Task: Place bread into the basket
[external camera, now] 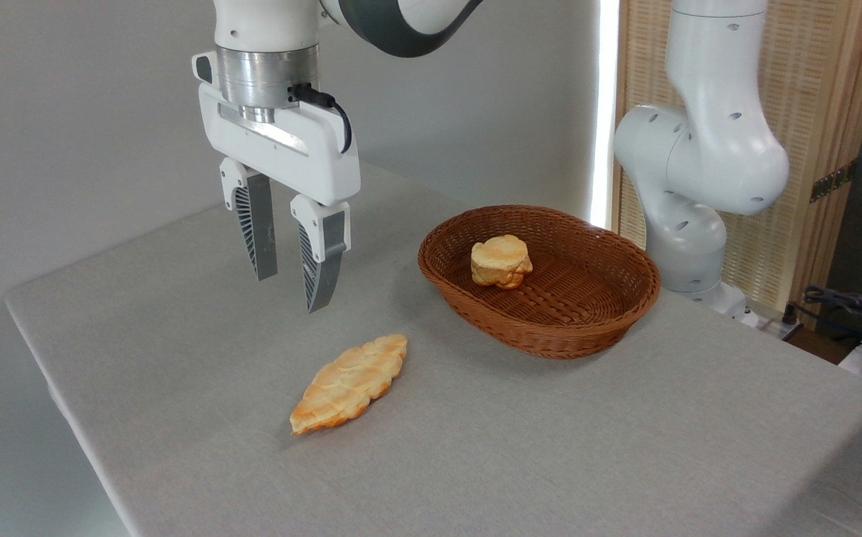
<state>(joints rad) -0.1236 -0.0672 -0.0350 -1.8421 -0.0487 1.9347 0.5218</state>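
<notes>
The bread [349,383], a long golden-orange leaf-shaped pastry with a scored top, lies flat on the grey table [177,313] near the front. The oval brown wicker basket [431,257] stands to its right and farther back. My gripper [291,292] hangs in the air above the table, up and to the left of the bread, well apart from it. Its two ribbed grey fingers [259,227] point down with a clear gap between them and hold nothing.
A small round pale-golden bun [501,261] rests inside the basket. The arm's white base [699,186] stands behind the basket at the right. Cables [848,306] lie off the table's far right. The table's left edge is well away from the gripper's side.
</notes>
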